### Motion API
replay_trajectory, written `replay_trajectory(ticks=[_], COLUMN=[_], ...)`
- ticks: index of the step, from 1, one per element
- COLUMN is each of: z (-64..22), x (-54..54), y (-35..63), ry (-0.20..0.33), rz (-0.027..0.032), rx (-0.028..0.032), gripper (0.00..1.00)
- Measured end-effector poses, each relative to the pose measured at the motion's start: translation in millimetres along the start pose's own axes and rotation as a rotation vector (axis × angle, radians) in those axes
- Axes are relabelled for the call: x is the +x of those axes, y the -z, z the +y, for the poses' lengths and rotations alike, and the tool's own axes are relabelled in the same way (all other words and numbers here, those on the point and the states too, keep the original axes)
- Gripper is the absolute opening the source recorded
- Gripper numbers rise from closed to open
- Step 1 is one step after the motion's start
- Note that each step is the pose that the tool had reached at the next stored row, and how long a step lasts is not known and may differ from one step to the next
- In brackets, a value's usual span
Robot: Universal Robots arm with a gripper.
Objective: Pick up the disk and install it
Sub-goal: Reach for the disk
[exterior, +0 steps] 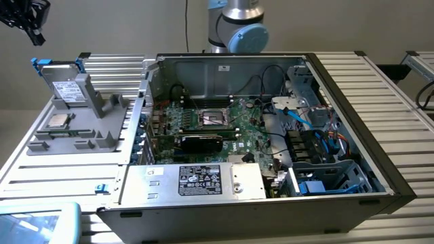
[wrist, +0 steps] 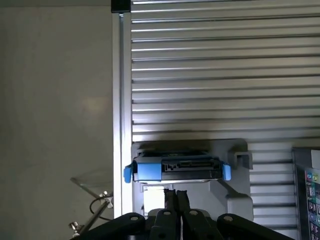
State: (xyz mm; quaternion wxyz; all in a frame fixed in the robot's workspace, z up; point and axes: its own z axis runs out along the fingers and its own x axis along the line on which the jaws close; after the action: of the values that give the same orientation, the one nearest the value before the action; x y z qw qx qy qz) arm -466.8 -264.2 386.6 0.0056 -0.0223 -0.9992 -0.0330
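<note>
currently hovering above disk (exterior: 66, 87), apart, gripper (exterior: 35, 38) clenched on nothing. disk standing upright in grey holder (exterior: 101, 109), on exterior view's left of computer case (exterior: 203, 68). descending clenched: likely striking disk's top edge, tipping it.

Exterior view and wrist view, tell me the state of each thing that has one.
disk: standing on edge in the grey holder, ungripped.
gripper: shut, empty, clear of the disk.
computer case: open, side panel off.
CPU chip: lying flat on the grey holder.
</note>
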Motion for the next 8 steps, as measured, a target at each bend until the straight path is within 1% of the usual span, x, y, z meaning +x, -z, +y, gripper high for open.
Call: replay_trajectory(ticks=[3, 6, 7, 8], z=[5.1, 7.4, 7.7, 7.9], x=[1.1, 4.3, 5.4, 6.1], y=[-0.4, -0.7, -1.0, -1.1], ry=[0.000, 0.002, 0.003, 0.004], rz=[0.0046, 0.0118, 0.0168, 0.0243], rx=[0.0002, 0.0006, 0.0010, 0.0023], gripper=[0.11, 0.11, 0.11, 0.11])
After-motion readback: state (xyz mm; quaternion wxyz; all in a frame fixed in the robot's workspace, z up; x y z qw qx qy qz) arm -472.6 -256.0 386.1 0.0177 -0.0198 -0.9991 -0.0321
